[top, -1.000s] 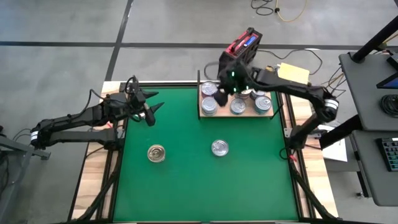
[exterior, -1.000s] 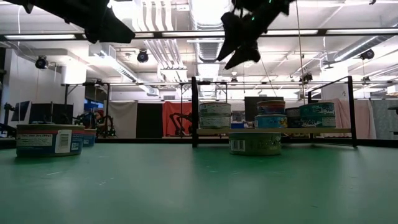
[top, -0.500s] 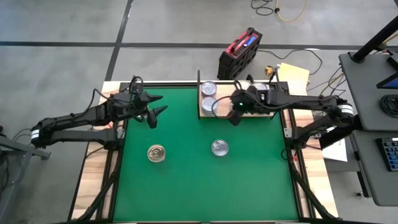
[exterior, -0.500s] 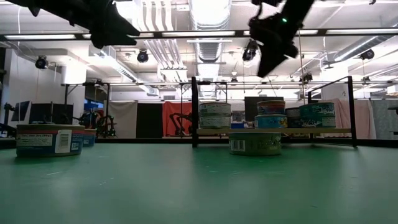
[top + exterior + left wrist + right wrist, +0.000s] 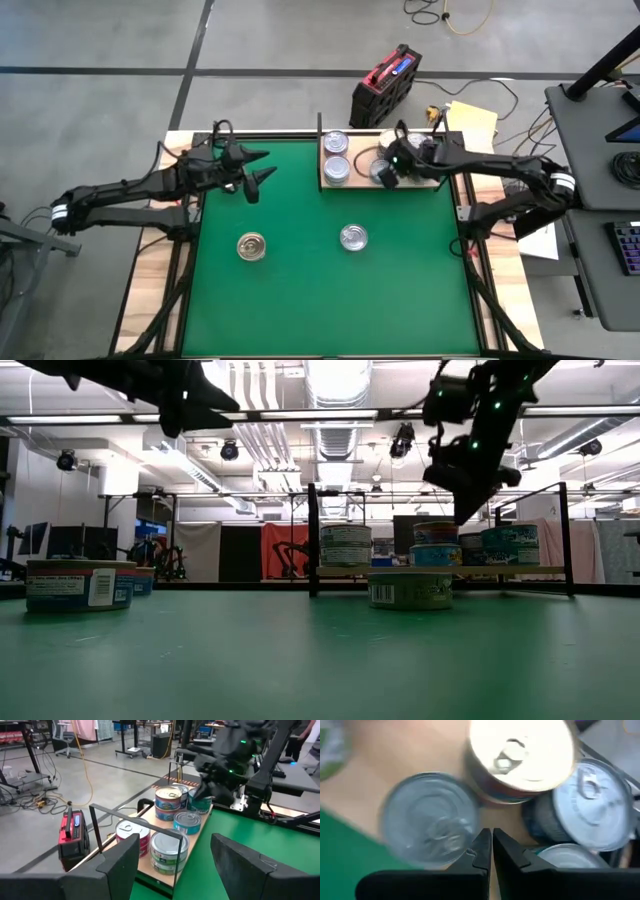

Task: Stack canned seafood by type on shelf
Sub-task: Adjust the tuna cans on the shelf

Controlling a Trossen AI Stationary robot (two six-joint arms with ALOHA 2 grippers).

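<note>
The canned seafood sits mostly on the shelf, a flat board of pale wood at the far edge of the green mat, right of the middle. Its long side runs left to right across the table, and a thin dark frame stands around it. The cans on the shelf are short round tins standing upright, lids facing up, some of them stacked in two. In the left wrist view their lids look silvery with pull tabs, and the sides carry blue, red and greenish labels.

Three more cans are on the mat, well apart from the shelf, one of them under the left gripper. One silver-lidded can stands near the middle of the mat. A gold-lidded can stands to its left, closer to the left arm.

The right gripper hangs above the shelf, over the cans, with its arm stretched in from the right side of the table. Its two dark fingers are pressed together and hold nothing. They point down at the bare wood between the tins.

The left gripper is raised over the far left part of the mat, pointing to the right, toward the shelf. Its fingers are spread apart and empty.
</note>
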